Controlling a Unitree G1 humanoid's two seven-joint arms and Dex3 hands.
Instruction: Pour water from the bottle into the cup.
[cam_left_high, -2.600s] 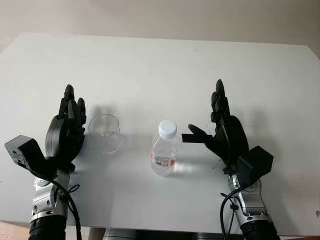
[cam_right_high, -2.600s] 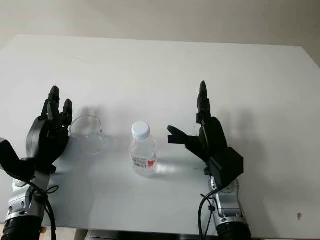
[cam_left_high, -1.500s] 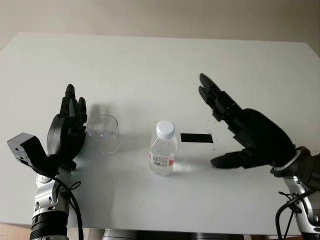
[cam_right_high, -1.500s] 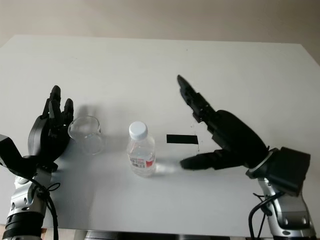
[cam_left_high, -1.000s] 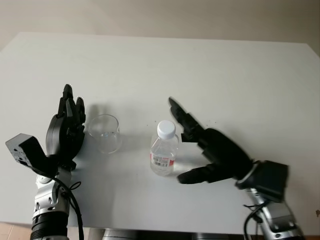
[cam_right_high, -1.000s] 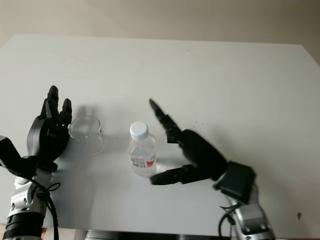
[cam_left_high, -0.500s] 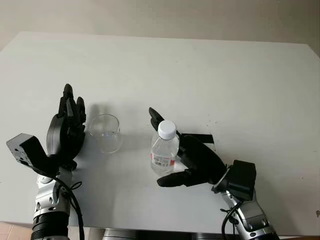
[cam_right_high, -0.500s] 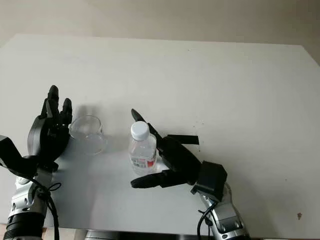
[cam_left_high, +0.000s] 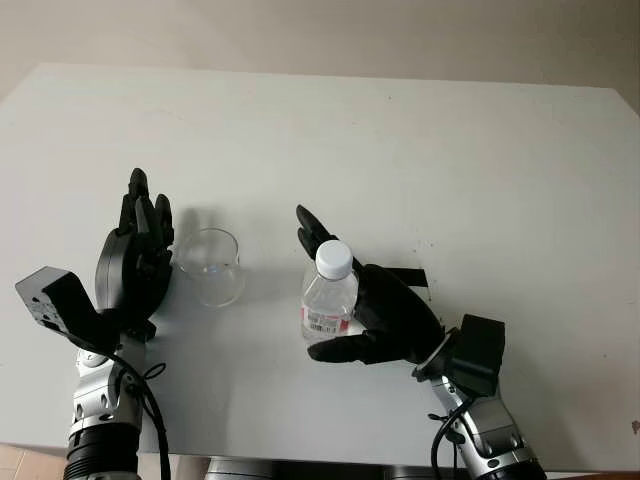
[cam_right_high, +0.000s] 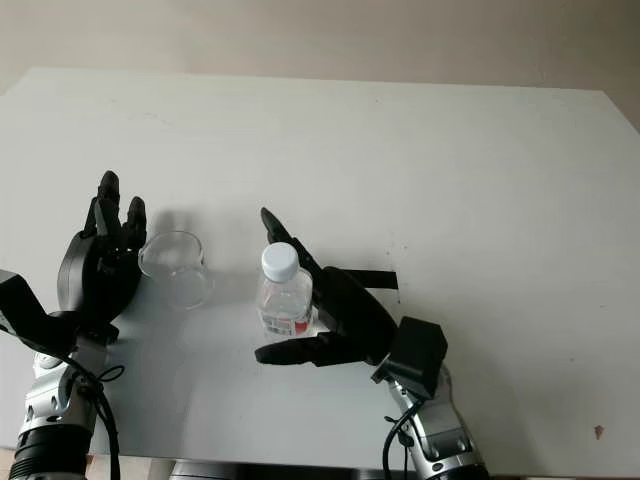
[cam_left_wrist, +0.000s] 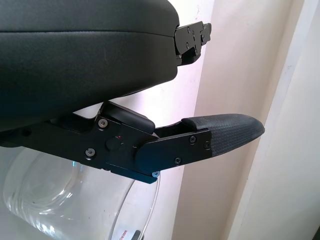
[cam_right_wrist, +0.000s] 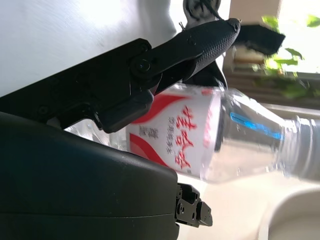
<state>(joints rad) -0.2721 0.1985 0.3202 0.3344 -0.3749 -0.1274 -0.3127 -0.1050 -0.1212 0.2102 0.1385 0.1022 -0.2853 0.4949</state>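
Note:
A small clear water bottle (cam_left_high: 328, 303) with a white cap and a red label stands upright in the middle of the white table (cam_left_high: 300, 130). My right hand (cam_left_high: 312, 285) is open around it, palm against its right side, long fingers (cam_left_high: 309, 226) reaching behind it and the thumb (cam_right_wrist: 195, 42) in front across the label. The bottle (cam_right_wrist: 210, 137) is close to the palm. An empty clear glass cup (cam_left_high: 210, 266) stands to the bottle's left. My left hand (cam_left_high: 140, 250) is open and upright just left of the cup (cam_left_wrist: 55, 200), apart from it.
A short black strip (cam_left_high: 408, 275) lies on the table right of the bottle, partly behind my right hand. The table's front edge (cam_left_high: 300, 455) runs close below both forearms. Bare table lies behind the cup and bottle.
My right hand swung in from the right and came around the bottle, thumb in front and fingers behind. Bottle, cup and left hand have stayed in place.

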